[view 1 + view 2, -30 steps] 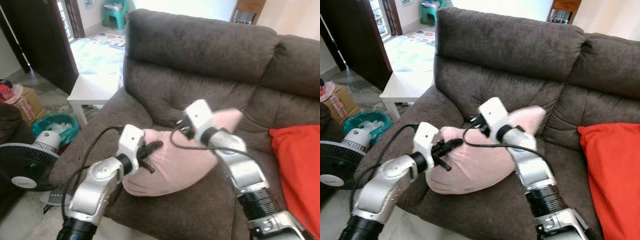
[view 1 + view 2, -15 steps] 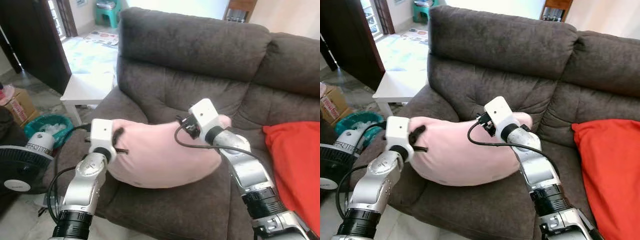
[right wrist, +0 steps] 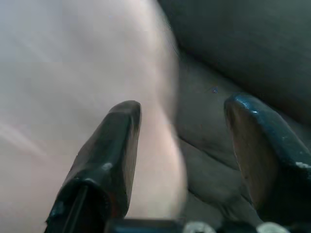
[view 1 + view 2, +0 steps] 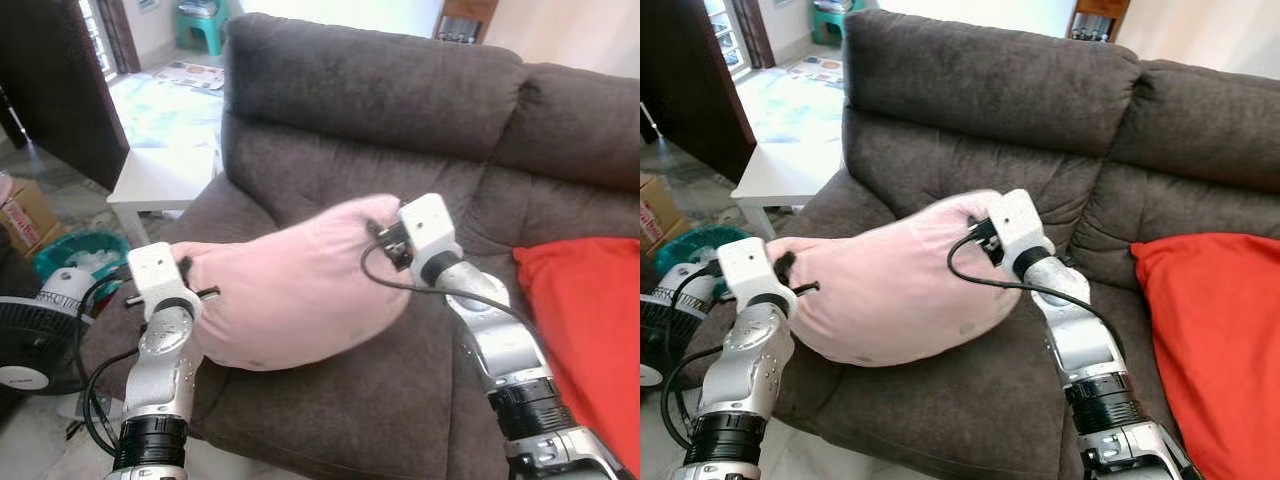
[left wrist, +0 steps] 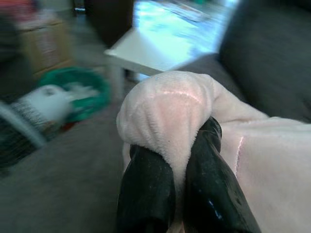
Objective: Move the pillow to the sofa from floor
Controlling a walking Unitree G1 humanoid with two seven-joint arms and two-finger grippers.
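Compared with one second ago, the pink pillow (image 4: 295, 285) has come higher and more to the sofa's left arm side, and my left arm has swung outward, so the pillow is now stretched between both arms.

I see the left end effector (image 5: 170, 189) with its two black fingers (image 5: 146, 191) pressed together on a bunched corner of the pillow; the plush fabric is squeezed up between them. The right end effector (image 3: 182, 160) is spread: its fingers stand apart, one finger lying against the pink fabric, the other over the dark seat, so I judge it only supports or pushes the pillow and does not pinch it.

The pillow is above the left seat cushion of the sofa (image 4: 400, 90), near the front edge and the left armrest; I cannot tell if its underside already touches the cushion. Its long axis runs across the seat, from the left end effector at the armrest side up to the right end effector toward the backrest. The orange cushion (image 4: 590, 320) lies well apart, on the right seat.

For the release, I think the left end effector must open, because it alone carries the grip.
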